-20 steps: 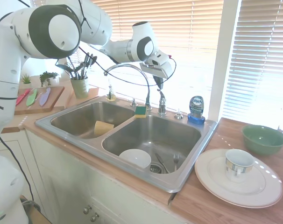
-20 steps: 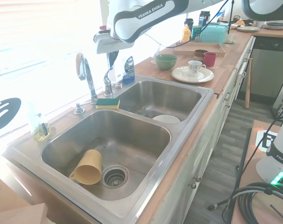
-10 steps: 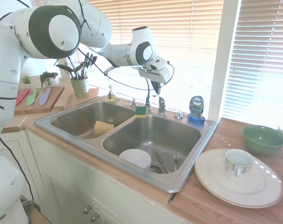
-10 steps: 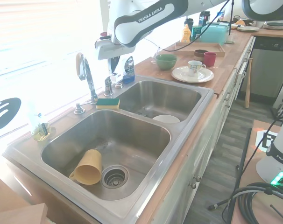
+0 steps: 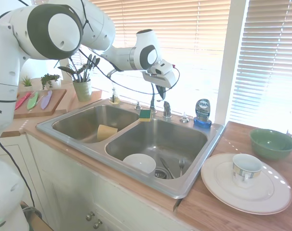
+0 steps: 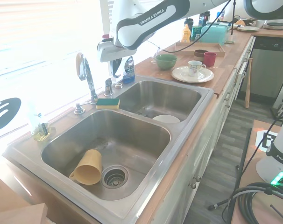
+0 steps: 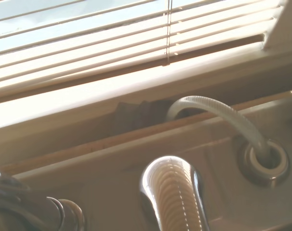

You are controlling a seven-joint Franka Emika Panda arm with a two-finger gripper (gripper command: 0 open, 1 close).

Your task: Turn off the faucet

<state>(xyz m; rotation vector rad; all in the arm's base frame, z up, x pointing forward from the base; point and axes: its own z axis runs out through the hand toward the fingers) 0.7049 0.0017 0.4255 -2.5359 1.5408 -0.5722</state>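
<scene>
— Where does the faucet (image 5: 136, 72) stand?
— On the back ledge of the sink (image 5: 194, 180), at the divider between the two basins. One arched chrome spout; one short chrome lever handle (image 5: 167, 109) just to its side. No water shows at the spout.

— And the gripper (image 5: 160, 92)?
— One, hanging above the lever handle and apart from it, fingers pointing down. They look pressed close together with nothing between them, though they are dark and small against the bright window. From the opposite side the gripper (image 6: 114, 67) sits between the spout and the blue soap bottle (image 6: 128, 69).

— What does the wrist camera add?
— The handle's rounded chrome top (image 7: 172, 195) close up, window blinds (image 7: 112, 43) behind, and one clear tube (image 7: 218, 120) running into a ring fitting on the ledge.

— Count the ledge.
— One green and yellow sponge (image 5: 145, 114) at the spout's base, one blue soap bottle, two small chrome fittings.

— The basins?
— One holds one yellow cup (image 6: 87, 168) on its side by the drain. The other holds one white bowl (image 5: 139, 162) and at least two pieces of cutlery (image 5: 174, 167).

— The counter?
— One white plate (image 5: 261, 195) carrying one cup (image 5: 245, 168), one green bowl (image 5: 272, 143), one pot of utensils (image 5: 82, 82), two small plants.
</scene>
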